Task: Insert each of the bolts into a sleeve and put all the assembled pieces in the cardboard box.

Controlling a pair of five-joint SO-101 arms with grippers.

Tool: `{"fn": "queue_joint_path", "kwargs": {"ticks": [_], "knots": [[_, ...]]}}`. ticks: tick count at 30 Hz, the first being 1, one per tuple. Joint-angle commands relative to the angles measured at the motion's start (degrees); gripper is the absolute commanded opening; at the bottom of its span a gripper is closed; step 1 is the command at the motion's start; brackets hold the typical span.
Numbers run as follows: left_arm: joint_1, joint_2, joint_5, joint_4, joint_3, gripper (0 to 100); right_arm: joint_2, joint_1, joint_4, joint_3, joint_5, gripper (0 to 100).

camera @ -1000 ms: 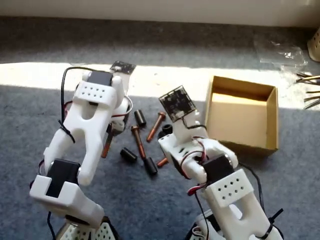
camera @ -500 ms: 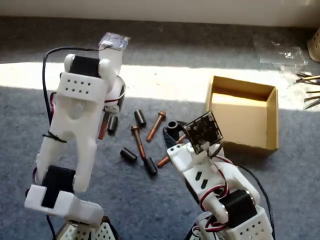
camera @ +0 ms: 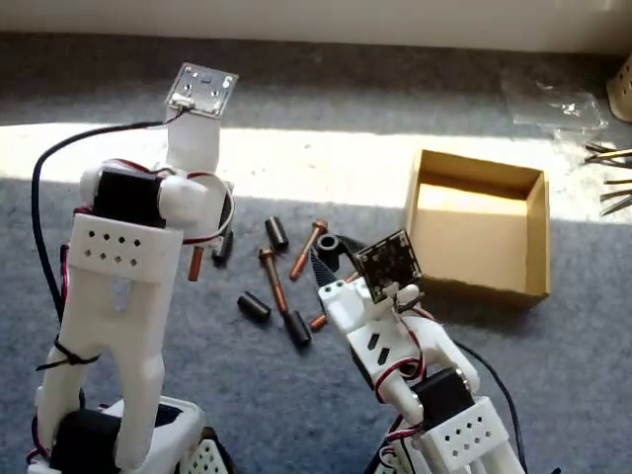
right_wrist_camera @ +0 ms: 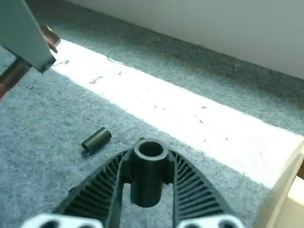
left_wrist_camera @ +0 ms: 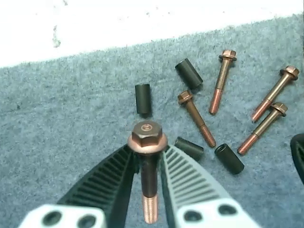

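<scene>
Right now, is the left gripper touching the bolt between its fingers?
Touching. The left wrist view shows the left gripper clamped on both sides of the bolt shank.

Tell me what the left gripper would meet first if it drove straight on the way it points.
Likely the grey carpet, met by the head of the bolt held in the left gripper. A black sleeve lies just past the tip and could be struck instead; depth is unclear.

The left gripper (left_wrist_camera: 148,153) clamps a copper bolt (left_wrist_camera: 147,137) by its shank; four loose bolts (left_wrist_camera: 223,80) and four black sleeves (left_wrist_camera: 143,99) lie on grey carpet (left_wrist_camera: 61,123).
</scene>
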Motion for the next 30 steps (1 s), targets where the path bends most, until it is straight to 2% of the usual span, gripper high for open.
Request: {"fn": "queue_joint_path", "kwargs": {"ticks": [1,4,10,14,22,24,26,28,30], "knots": [[1.01,-8.75,-0.18,-9.85,7.25,0,-0.84,-0.66,-3.21,-0.4,-2.64,2.6],[1.01,-14.37,-0.18,-16.62,14.73,0,-0.84,-2.07,-3.21,-0.31,-2.81,2.6],[1.01,-22.02,-0.18,-25.85,23.78,0,-0.84,-9.8,-3.21,-0.22,-2.46,2.6],[1.01,-24.92,0.0,-27.52,25.27,0,-0.75,-9.71,-5.14,0.31,-2.46,2.6],[1.01,-29.32,0.79,-27.6,25.36,0,-0.84,-9.71,-17.45,10.95,-2.29,2.6],[1.01,-30.55,4.31,-27.69,25.36,0,-0.84,-9.63,-18.77,12.26,0.18,2.6],[1.01,-31.6,7.21,-27.78,25.36,0,-0.84,-9.63,-19.65,13.14,6.15,2.6],[1.01,-31.87,7.47,-27.96,25.36,0,-0.84,-9.63,-19.65,13.76,10.9,2.6],[1.01,-32.22,7.65,-29.54,26.86,0,-0.84,-9.63,-19.65,14.55,11.78,2.6]]}}
